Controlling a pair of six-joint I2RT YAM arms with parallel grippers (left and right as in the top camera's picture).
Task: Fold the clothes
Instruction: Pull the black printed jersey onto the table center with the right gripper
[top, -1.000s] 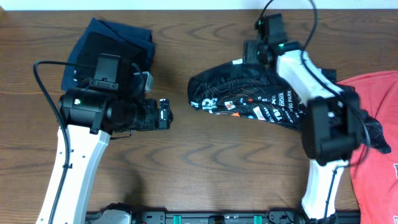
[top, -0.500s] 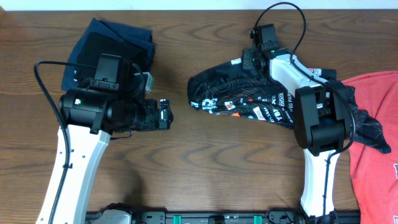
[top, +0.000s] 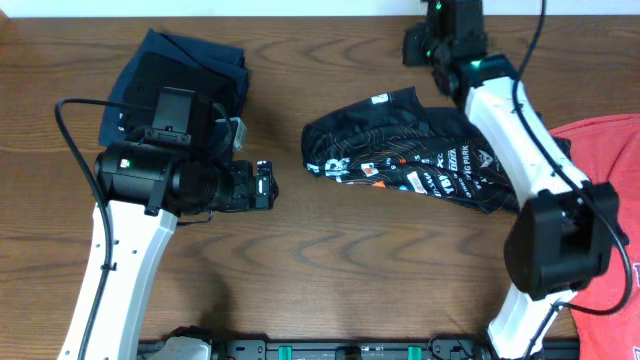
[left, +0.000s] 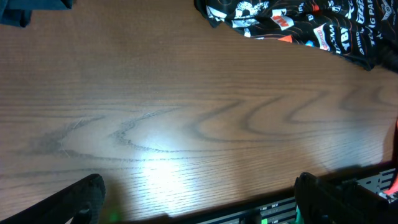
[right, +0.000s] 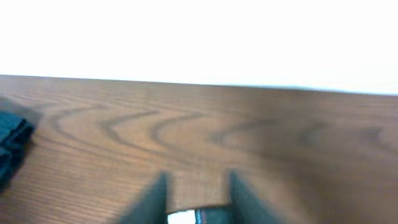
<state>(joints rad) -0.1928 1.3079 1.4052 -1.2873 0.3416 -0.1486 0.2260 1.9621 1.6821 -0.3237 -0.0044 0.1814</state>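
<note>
One crumpled black printed jersey lies on grained wooden table.

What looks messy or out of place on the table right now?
The black jersey lies bunched in a crumpled strip mid-table, neither flat nor folded. The red T-shirt at the right edge also lies loose and unfolded. The navy stack at the top left looks tidy.

Overhead, the red T-shirt is cut by the right edge, and the right arm covers the right end of the jersey. The right wrist view is blurred; the dark cloth at its left edge is perhaps navy.
</note>
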